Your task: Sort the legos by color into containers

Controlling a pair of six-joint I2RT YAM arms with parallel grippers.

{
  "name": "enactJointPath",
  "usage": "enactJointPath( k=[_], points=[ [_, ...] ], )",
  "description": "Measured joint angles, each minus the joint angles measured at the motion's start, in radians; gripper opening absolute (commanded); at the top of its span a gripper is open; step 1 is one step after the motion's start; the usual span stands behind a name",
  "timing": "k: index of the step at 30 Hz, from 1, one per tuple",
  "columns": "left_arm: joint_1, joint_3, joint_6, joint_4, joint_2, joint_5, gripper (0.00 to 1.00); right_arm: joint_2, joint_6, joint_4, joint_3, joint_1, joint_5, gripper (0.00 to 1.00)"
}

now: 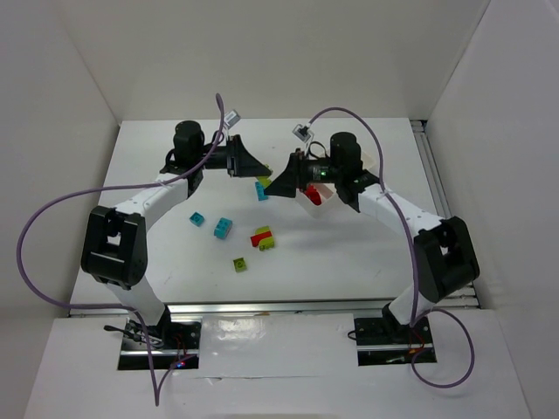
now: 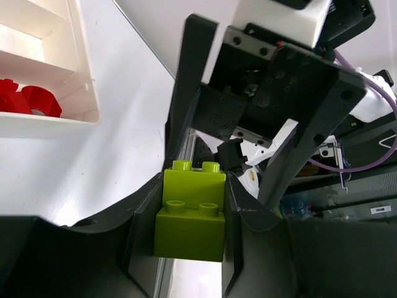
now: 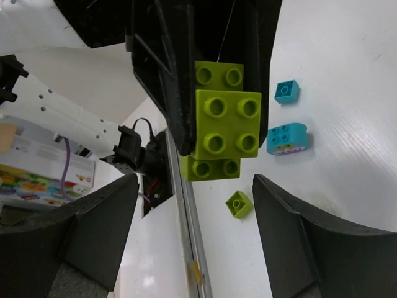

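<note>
The white counter (image 1: 349,253) carried everything, with the left arm (image 1: 140,205) and right arm (image 1: 410,214) both reaching toward its far middle until their tips nearly met. The white tray (image 2: 84,81) sat under the right arm's end. One of its compartments held red bricks (image 2: 30,100).

The left pincer (image 2: 189,186) was clenched on a lime green piece (image 2: 191,217), held up off the counter. The piece looked like bricks stacked in steps. The right pincer (image 3: 195,186) was released, its fingers spread wide and nothing yet gripped between them.

The coming move looked to turn on one relation. The green piece lay straight ahead of the right pincer and centred in its gap, studs toward it. Its long axis ran crosswise to the line between those fingers, so they would close on its narrow width. This read as a handover, with the right arm nearer the tray.

From overhead the green piece was partly hidden between the two pincers, and only the wrist views showed it clearly. The left wrist view showed the tray's contents, and the right wrist view showed the counter below.

Loose on the counter were three cyan bricks (image 1: 224,228), a red brick touching a green one (image 1: 262,237), and a small green brick (image 3: 239,203).
</note>
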Motion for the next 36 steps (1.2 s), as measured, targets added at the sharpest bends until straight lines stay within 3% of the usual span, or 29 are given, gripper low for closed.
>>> enactJointPath(
  k=[10,11,14,15,19,21,24,27,36],
  points=[
    [0.000,0.000,-0.004,0.022,0.000,0.001,0.00,0.071,0.124,0.169,-0.009,0.013,-0.002,0.59],
    [0.000,0.000,-0.004,0.022,0.000,0.001,0.00,0.075,0.137,0.188,-0.009,0.013,-0.002,0.51],
    [0.000,0.000,-0.010,0.023,-0.002,0.006,0.00,0.085,0.179,0.241,-0.016,0.012,-0.005,0.43],
    [0.000,0.000,-0.012,0.022,-0.004,0.008,0.00,0.090,0.192,0.252,-0.018,0.012,-0.005,0.33],
    [0.002,0.000,-0.009,0.018,-0.006,0.012,0.00,0.103,0.227,0.287,-0.019,0.011,-0.012,0.15],
    [0.002,0.003,0.015,-0.014,-0.010,0.010,0.34,0.103,0.229,0.287,-0.023,0.012,-0.014,0.12],
    [0.002,0.037,0.094,-0.126,-0.012,0.004,0.72,0.103,0.226,0.286,-0.032,0.013,-0.011,0.10],
    [0.000,0.090,0.176,-0.239,-0.013,-0.011,0.77,0.103,0.207,0.263,-0.040,0.013,-0.011,0.09],
    [0.026,0.108,0.276,-0.374,-0.044,-0.052,0.75,0.060,0.093,0.107,-0.040,0.004,0.024,0.09]
  ],
)
